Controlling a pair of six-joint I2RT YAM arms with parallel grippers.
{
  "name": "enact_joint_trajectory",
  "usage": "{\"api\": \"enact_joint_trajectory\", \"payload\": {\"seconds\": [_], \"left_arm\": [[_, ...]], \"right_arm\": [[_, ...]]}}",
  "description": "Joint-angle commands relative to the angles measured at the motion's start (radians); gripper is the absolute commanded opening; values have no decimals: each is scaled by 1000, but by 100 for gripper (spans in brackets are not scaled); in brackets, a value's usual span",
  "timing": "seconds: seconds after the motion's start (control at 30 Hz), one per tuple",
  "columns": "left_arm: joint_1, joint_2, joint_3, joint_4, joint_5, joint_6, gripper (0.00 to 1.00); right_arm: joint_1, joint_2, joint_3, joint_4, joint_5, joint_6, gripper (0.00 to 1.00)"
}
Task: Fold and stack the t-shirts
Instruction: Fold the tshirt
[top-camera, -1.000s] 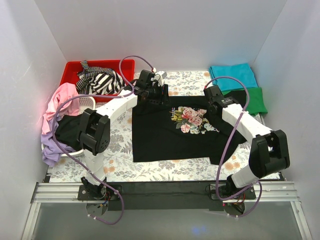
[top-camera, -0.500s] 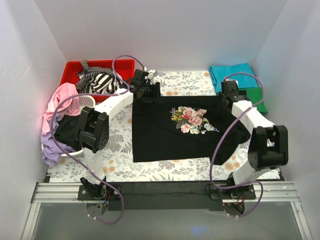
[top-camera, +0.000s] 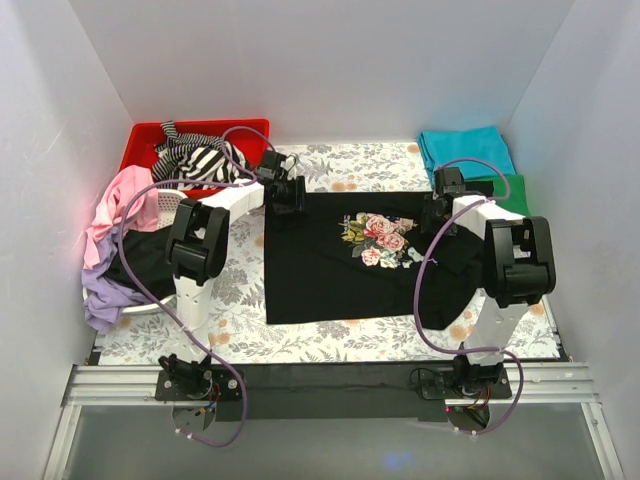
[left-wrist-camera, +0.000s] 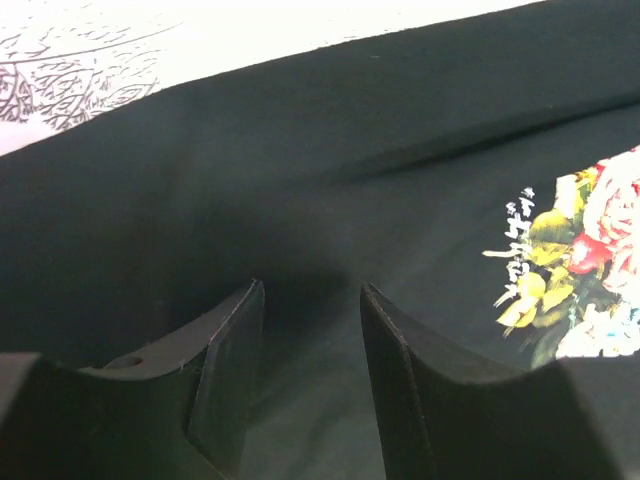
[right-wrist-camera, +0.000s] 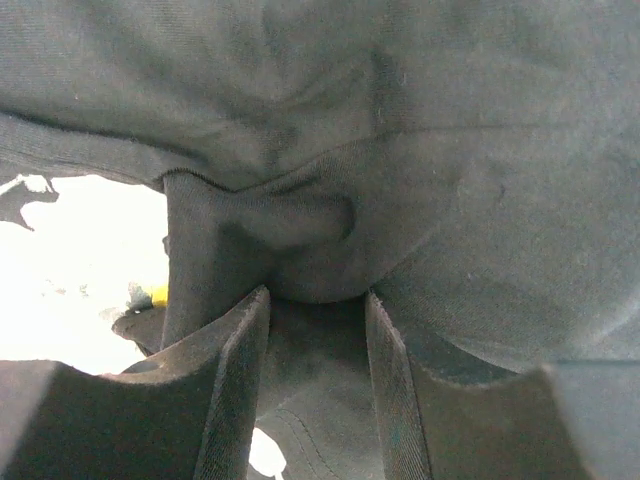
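Observation:
A black t-shirt (top-camera: 330, 270) with a pink-rose print lies spread flat on the flowered table cover. My left gripper (top-camera: 287, 198) sits at the shirt's far left corner. In the left wrist view the left gripper (left-wrist-camera: 311, 288) is open, and flat black cloth (left-wrist-camera: 300, 180) shows through the gap. My right gripper (top-camera: 433, 217) is low over the shirt's far right shoulder. Seen from the right wrist, the right gripper (right-wrist-camera: 317, 294) is open, with a bunched fold of black cloth (right-wrist-camera: 310, 225) at the fingertips. Folded teal (top-camera: 465, 150) and green (top-camera: 515, 195) tees lie at the back right.
A red bin (top-camera: 145, 135) at the back left holds a striped tee (top-camera: 195, 160). A white basket (top-camera: 176, 203) at the left edge carries pink (top-camera: 125, 195), lilac (top-camera: 100, 300) and black cloth (top-camera: 150, 255). White walls close in three sides.
My left gripper slid left to the shirt's far left corner. My right gripper swung out to the right, then came back down onto the shirt's right shoulder. Both elbows folded in.

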Motion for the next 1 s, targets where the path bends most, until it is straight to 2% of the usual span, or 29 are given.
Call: {"api": "enact_joint_trajectory", "payload": {"seconds": [0.0,0.27,0.37,0.5,0.6,0.7,0.73,0.83,0.87,0.97], "left_arm": [[12,29,-7,-58,-58,-1,43],[62,63,19,-115,-121,0,42],[64,43,21,-93,-77,8,41],[64,-15,28,-76,-22,4,40],[64,-101,31,-69,26,13,40],[64,-193,33,-61,87,-1,40],[62,-215,22,-55,143,-4,41],[58,-305,-8,-58,216,-26,41],[53,-345,-46,-58,278,-32,41],[7,-423,-177,-46,377,-36,41]], "right_arm": [[-6,-51,-72,-25,-30,-1,49],[-11,-169,-212,-134,77,11,49],[-10,-237,-235,-79,21,-42,49],[-10,-342,-174,-14,-65,-91,50],[-11,-427,-111,-16,-125,-78,54],[-10,-478,-88,-57,-75,-12,57],[-10,-482,-88,-116,-58,10,57],[-10,-528,-167,-189,8,82,57],[-10,-553,-201,-195,11,100,57],[-10,-710,-322,-229,21,188,57]]}}
